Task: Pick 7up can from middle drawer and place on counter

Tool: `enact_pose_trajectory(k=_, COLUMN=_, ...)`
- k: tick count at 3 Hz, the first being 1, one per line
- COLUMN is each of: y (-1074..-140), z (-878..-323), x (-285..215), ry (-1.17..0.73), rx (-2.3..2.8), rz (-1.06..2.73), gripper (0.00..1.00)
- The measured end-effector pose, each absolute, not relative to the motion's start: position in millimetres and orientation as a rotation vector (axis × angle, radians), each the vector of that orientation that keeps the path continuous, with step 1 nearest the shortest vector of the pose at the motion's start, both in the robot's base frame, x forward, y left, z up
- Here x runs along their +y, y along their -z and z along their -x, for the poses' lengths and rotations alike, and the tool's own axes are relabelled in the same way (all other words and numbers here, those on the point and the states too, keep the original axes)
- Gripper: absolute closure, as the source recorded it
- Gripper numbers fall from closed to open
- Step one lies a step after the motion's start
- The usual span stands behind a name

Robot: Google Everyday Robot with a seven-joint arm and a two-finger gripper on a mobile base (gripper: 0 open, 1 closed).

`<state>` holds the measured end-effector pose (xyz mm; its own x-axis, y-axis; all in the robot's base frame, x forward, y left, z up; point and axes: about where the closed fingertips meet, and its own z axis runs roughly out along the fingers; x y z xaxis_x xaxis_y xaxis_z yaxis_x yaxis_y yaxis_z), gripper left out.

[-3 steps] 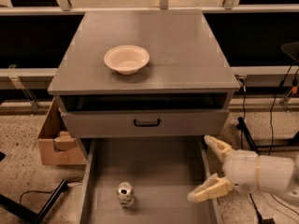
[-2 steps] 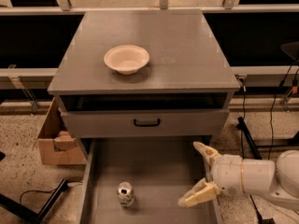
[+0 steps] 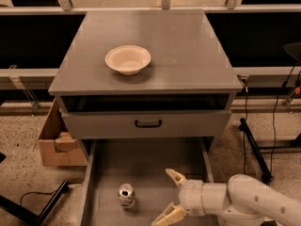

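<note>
At the far left, on the speckled floor beside the cabinet, sits an open cardboard box point(image 3: 59, 142). To its right the middle drawer point(image 3: 150, 164) stands pulled out toward the camera. The 7up can point(image 3: 126, 195) stands upright on its flat grey floor, near the left wall, silvery top up. Far beyond the can, at twelve o'clock, a cream bowl point(image 3: 128, 59) rests on the counter point(image 3: 188, 46), above a closed drawer front point(image 3: 188, 124) with a black handle. Right of the can, the gripper point(image 3: 162, 197) reaches into the drawer on a white arm point(image 3: 254, 201) from the lower right. Its two tan fingers point(image 3: 175, 175) are spread wide apart and hold nothing. The can lies at nine o'clock from the gripper, near but not touching, facing the gap between the fingers. Its long axis is vertical, so a level move toward nine o'clock would probably bring one finger behind its body and one in front
</note>
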<state>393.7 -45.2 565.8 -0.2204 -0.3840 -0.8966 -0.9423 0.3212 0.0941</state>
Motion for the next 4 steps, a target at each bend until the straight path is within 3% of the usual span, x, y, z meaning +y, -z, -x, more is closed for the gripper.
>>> enact_pose_trajectory(k=2, y=-469.7, z=-415.7, x=2.4, ry=-0.904, rx=1.677, rz=1.167, gripper=0.00)
enact_pose_trajectory(k=4, y=-443.1, z=-449.0, x=55.2, ry=-0.921, rx=1.528, rz=1.161, gripper=0.00)
